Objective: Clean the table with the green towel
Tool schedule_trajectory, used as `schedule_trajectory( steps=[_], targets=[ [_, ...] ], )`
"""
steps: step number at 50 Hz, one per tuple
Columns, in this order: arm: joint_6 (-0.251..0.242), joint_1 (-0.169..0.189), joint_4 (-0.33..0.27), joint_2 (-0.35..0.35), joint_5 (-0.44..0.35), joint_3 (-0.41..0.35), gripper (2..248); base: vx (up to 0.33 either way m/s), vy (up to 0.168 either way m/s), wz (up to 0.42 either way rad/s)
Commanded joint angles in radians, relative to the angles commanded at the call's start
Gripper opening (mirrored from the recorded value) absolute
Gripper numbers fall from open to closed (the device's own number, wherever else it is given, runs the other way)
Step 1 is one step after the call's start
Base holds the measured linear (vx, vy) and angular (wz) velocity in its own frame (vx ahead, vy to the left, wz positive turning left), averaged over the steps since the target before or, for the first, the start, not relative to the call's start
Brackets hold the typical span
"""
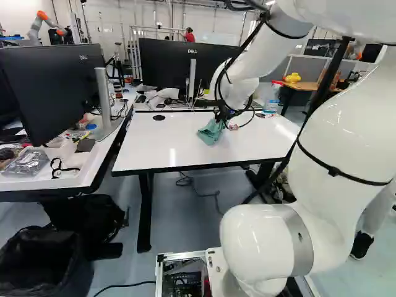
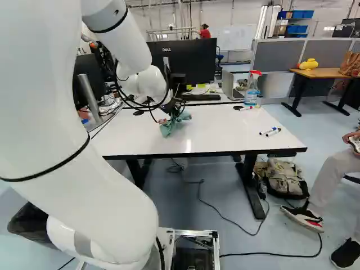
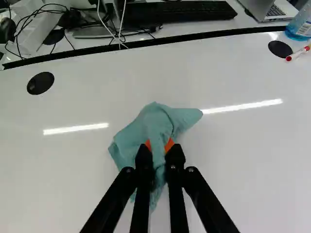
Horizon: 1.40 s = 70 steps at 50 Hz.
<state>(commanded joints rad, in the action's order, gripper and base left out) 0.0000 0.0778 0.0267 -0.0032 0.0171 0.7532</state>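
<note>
Right between the two fingers of the end effector (image 1: 218, 119) is the green towel (image 1: 211, 132), so yeah, it's got hold of the thing. In the wrist view the end effector (image 3: 159, 146) has its orange pads (image 3: 169, 144) pressed in on the cloth from both sides, with a bunched fold pinched in the middle. The rest of the towel spreads out ahead of the fingertips and off to their left, one corner pokes out ahead and to the right, and a bit trails back under the fingers. All of this is over the white desk (image 3: 77, 165), and the arm reaches out to it from the base. Ahead of the end effector and to its left there's a round black disc (image 3: 40, 83) in the desktop, with another disc (image 3: 280, 49) ahead and well off to the right. Near that second one sits a red-tipped marker (image 3: 297, 53), plus a spray bottle (image 2: 252, 90) with blue liquid. Two more markers (image 2: 273, 131) lie well to the right of the end effector. Straight past the desk's far edge you get a black keyboard (image 3: 199, 10) and a big monitor (image 1: 170, 64).
</note>
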Motion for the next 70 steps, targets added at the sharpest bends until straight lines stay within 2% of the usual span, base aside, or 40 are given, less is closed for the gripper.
schedule_trajectory(
  steps=[11,12,16,17,22,23,27,28,32,33,37,38,70],
  targets=[
    [0.000,0.000,0.000,0.000,0.000,0.000,38,0.000,0.000,0.000],
    [0.000,0.000,0.000,0.000,0.000,0.000,59,0.000,0.000,0.000],
    [0.000,0.000,0.000,0.000,0.000,0.000,59,0.000,0.000,0.000],
    [0.000,0.000,0.000,0.000,0.000,0.000,94,0.000,0.000,0.000],
    [0.000,0.000,0.000,0.000,0.000,0.000,94,0.000,0.000,0.000],
    [0.000,0.000,0.000,0.000,0.000,0.000,130,0.000,0.000,0.000],
    [0.000,0.000,0.000,0.000,0.000,0.000,130,0.000,0.000,0.000],
    [0.000,0.000,0.000,0.000,0.000,0.000,166,0.000,0.000,0.000],
    [0.000,0.000,0.000,0.000,0.000,0.000,166,0.000,0.000,0.000],
    [0.000,0.000,0.000,0.000,0.000,0.000,203,0.000,0.000,0.000],
    [0.000,0.000,0.000,0.000,0.000,0.000,203,0.000,0.000,0.000],
    [0.000,0.000,0.000,0.000,0.000,0.000,241,0.000,0.000,0.000],
    [0.000,0.000,0.000,0.000,0.000,0.000,247,0.000,0.000,0.000]
  ],
)
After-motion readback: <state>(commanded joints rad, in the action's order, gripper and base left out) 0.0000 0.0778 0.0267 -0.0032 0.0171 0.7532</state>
